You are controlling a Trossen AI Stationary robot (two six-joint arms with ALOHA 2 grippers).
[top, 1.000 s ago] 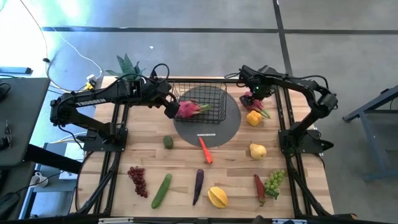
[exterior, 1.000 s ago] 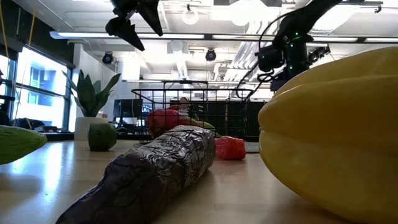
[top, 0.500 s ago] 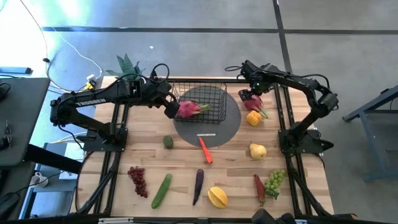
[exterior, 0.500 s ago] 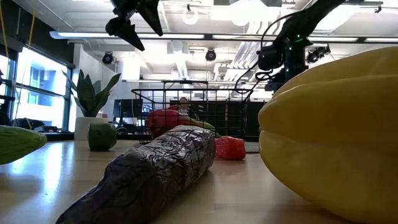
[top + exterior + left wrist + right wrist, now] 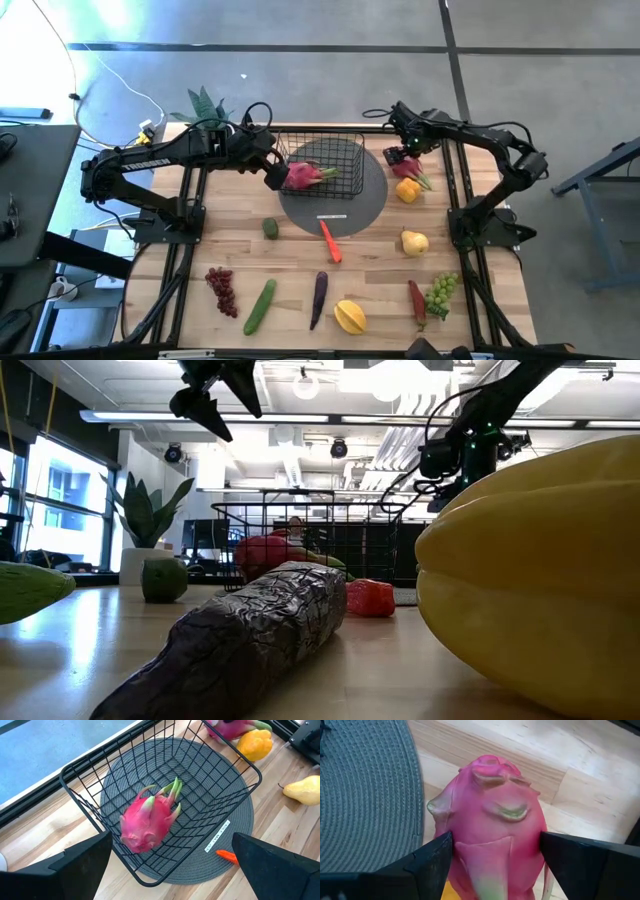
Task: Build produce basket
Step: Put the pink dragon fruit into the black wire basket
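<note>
My right hand [image 5: 492, 857] grips a pink dragon fruit [image 5: 490, 825] beside the grey round mat [image 5: 372, 185]. My left hand [image 5: 170, 865] hangs open over the black wire-mesh basket [image 5: 100, 800] holding another dragon fruit [image 5: 150, 820].

open basket [image 5: 322, 165] top, one dragon fruit [image 5: 303, 176] inside, room beside it

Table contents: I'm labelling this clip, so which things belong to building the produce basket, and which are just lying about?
Job:
basket
dragon fruit in basket
second dragon fruit, between the right gripper fingers
carrot
cucumber
green grapes

Lying about:
grey mat
potted plant
</note>
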